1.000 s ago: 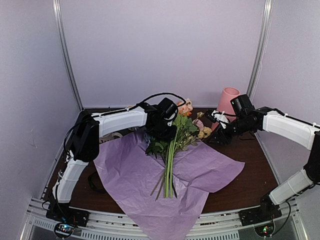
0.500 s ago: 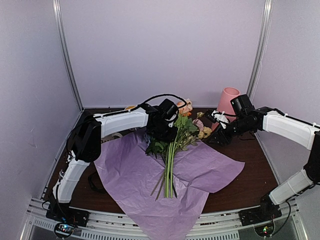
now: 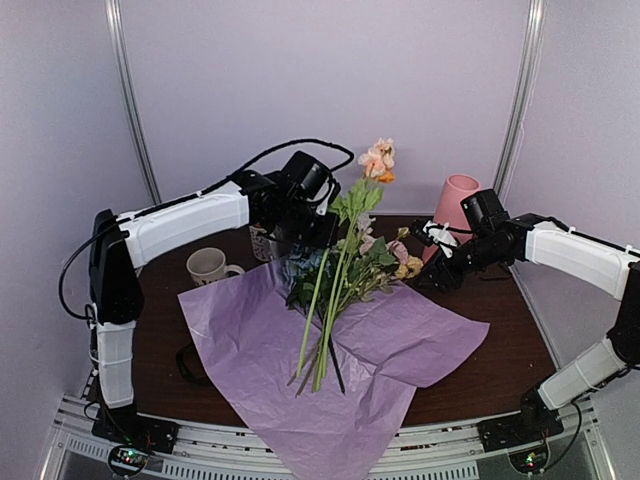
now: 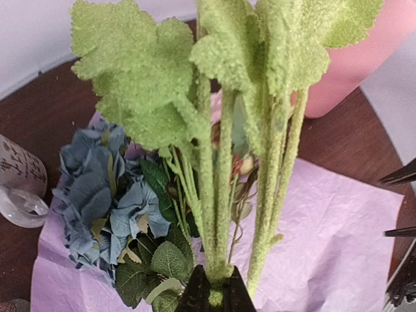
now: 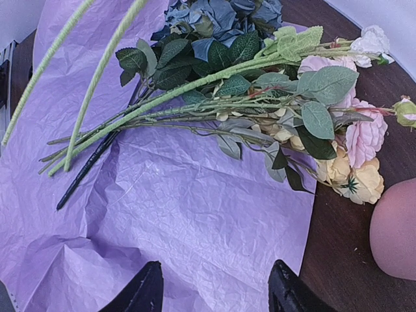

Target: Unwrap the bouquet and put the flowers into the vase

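Lilac tissue paper (image 3: 300, 400) lies spread open at the table's near edge, with most of the flowers (image 3: 375, 270) lying across it. The left gripper (image 4: 215, 286) pinches a few fuzzy green stems (image 4: 214, 195), holding them tilted upward. The right gripper (image 5: 216, 266) hovers over the paper, jaws spread. The pink vase (image 3: 455, 200) stands at the far right.

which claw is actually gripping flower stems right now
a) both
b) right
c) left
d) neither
c: the left claw is shut on the fuzzy green flower stems and holds them up, while the right claw stands open over the tissue paper with nothing between its fingers.
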Motion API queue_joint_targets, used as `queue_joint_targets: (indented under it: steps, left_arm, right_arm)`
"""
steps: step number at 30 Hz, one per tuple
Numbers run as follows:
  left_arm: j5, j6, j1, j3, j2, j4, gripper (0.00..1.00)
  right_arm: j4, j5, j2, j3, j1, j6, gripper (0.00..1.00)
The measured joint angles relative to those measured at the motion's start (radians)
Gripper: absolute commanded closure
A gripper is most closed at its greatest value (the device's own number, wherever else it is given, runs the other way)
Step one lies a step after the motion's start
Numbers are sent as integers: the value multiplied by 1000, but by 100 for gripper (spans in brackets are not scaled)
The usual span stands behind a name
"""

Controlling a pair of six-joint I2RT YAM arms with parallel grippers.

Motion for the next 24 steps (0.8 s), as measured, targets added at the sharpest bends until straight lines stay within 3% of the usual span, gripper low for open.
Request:
queue_joint_targets:
  steps: [8, 12, 18, 24]
  left_arm:
    - [13, 4, 0, -98, -151, 140, 100]
    - [29, 18, 0, -148, -150, 178, 100]
    - [58, 21, 0, -182, -150, 233, 100]
    - [66, 1, 0, -225, -165, 280, 100]
  right_arm:
    - [-2, -20, 2, 3, 0, 7, 44]
    - [-26, -97, 0, 51, 0, 30, 32]
    - [57, -281, 85, 274, 21, 218, 26]
    - [233, -346, 279, 388, 93, 458, 28]
